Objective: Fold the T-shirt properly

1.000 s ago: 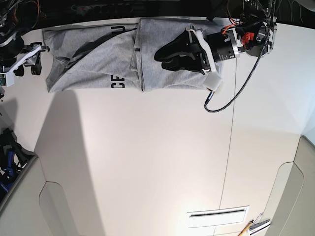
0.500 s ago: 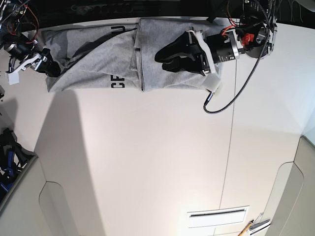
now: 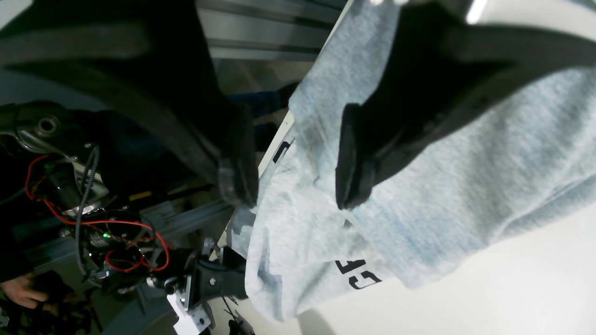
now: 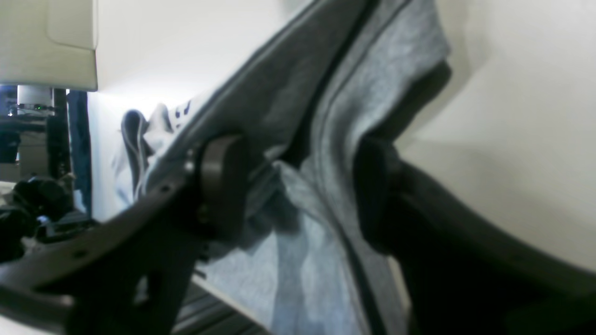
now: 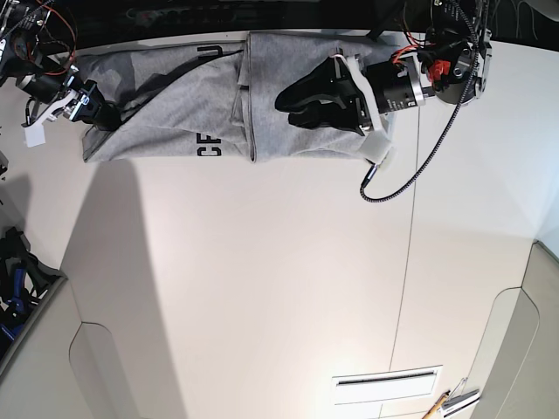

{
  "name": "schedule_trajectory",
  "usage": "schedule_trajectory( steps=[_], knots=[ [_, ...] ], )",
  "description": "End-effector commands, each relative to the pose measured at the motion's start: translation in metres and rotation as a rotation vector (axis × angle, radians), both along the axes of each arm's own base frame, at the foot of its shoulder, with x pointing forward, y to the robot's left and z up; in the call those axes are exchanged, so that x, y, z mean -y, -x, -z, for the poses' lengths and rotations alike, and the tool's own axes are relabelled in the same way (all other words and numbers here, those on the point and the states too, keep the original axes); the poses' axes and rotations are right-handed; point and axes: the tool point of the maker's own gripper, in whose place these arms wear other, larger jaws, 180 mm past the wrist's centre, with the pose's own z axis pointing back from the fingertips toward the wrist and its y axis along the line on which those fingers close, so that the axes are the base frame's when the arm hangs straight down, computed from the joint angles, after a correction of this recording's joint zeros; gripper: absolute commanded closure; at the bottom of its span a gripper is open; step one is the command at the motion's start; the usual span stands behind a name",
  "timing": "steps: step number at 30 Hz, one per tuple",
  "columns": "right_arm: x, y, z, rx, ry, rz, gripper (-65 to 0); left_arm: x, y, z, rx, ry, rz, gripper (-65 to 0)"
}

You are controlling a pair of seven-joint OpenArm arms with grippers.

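Light heather-grey cotton T-shirt, partly folded, lies along the white surface far edge, long axis side to side. Right gripper straddles its end hem, jaws apart; left gripper, jaws apart, hovers over the shirt's other half.

The base camera looks straight down on the white tabletop from well above. Each wrist camera peers past its own dark pincer fingers at close range, and all three views share the grey T-shirt along the tabletop's far edge.
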Motion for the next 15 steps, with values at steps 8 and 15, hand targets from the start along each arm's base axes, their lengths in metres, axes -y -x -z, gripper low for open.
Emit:
schedule_trajectory(
  steps=[8, 15],
  knots=[
    [0.001, -0.005, -0.008, 0.026, -0.014, -0.008, 0.0, -0.034, -0.024, -0.014, 0.065, -0.012, -0.112, -30.5],
    [-0.005, -0.021, -0.035, 0.116, 0.009, -0.048, 0.0, -0.112, -0.034, -0.003, 0.072, -0.194, -0.29, -18.3]
  ],
)
